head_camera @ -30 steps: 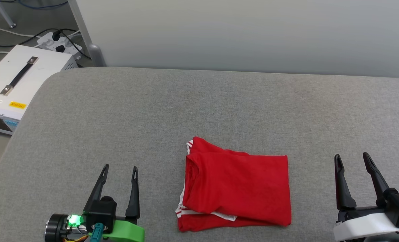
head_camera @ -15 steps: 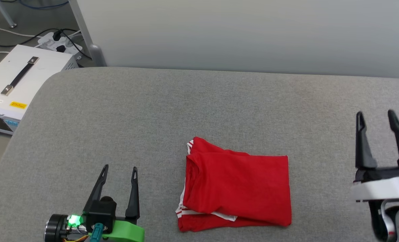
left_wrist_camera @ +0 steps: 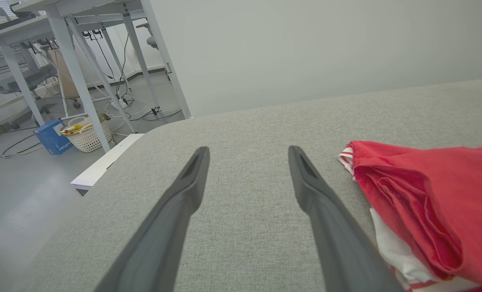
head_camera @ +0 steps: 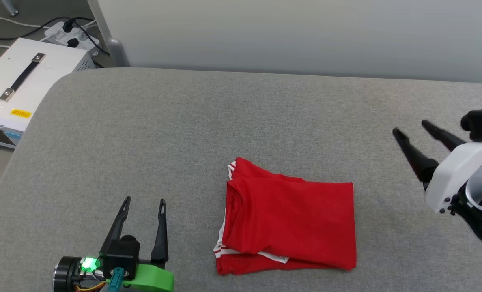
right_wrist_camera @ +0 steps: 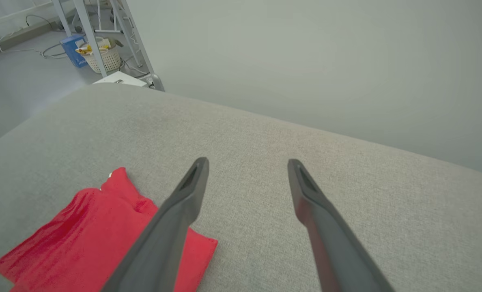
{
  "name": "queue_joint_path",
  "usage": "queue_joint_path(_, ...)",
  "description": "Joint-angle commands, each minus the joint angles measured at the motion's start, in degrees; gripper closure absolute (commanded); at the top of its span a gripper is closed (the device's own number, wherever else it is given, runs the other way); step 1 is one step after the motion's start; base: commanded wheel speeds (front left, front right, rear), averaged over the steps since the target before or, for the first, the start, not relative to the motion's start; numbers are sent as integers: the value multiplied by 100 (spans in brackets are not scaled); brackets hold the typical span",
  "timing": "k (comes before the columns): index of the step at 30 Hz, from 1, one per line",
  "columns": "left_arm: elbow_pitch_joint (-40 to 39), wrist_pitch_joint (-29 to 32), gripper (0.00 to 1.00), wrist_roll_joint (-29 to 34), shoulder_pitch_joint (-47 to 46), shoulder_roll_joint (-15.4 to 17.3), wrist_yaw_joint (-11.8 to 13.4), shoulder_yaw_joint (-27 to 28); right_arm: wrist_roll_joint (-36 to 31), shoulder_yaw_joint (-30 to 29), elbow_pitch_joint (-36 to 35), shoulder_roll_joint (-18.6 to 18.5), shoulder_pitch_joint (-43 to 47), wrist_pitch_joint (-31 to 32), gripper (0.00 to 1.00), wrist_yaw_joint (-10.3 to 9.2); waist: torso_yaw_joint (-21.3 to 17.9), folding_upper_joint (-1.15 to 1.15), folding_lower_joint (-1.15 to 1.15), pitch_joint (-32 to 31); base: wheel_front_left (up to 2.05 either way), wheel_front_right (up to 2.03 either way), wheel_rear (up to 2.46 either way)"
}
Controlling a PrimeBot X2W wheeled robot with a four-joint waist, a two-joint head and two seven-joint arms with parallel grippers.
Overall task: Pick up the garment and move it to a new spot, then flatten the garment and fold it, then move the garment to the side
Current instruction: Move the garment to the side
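Note:
The garment (head_camera: 289,221) is a red shirt with white striped trim, folded into a rough rectangle on the grey padded surface (head_camera: 224,121). It also lies at the right of the left wrist view (left_wrist_camera: 435,202) and at the lower left of the right wrist view (right_wrist_camera: 87,239). My left gripper (head_camera: 145,201) hovers open at the lower left, a short way left of the garment, empty (left_wrist_camera: 247,151). My right gripper (head_camera: 410,127) hovers open at the right edge, tilted toward the upper left, above and to the right of the garment, with nothing between its fingers (right_wrist_camera: 247,162).
A white box with a black handle (head_camera: 18,89) sits off the surface's far left corner, with a power strip and cables (head_camera: 72,36) behind it. A pale wall (head_camera: 289,36) runs along the far edge. Desk legs and a basket (left_wrist_camera: 87,136) stand on the floor.
My right gripper has risen from the lower right and swung to point up-left. The head camera has tipped slightly, shifting the whole scene. The left gripper and garment stay put.

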Motion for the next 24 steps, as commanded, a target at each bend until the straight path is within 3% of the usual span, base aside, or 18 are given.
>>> queue_joint_path(1,-8,-34,0,-26,-100,-4,28,12,242,207,47,-161,-49,364,0,-5,23,0,0,58,0,0,0)
queue_joint_path(5,-11,-34,0,-27,-161,-21,30,15,908,613,135,-371,30,1174,0,-5,53,0,0,143,0,0,0)
queue_joint_path(9,-23,-34,0,-21,-232,-45,24,-1,1287,934,286,-414,114,1593,0,-5,100,0,0,253,0,0,0)
queue_joint_path(24,-28,-34,0,-20,-544,-108,-7,-25,1460,2116,1497,-18,-149,1595,0,-5,261,0,0,737,0,0,0)
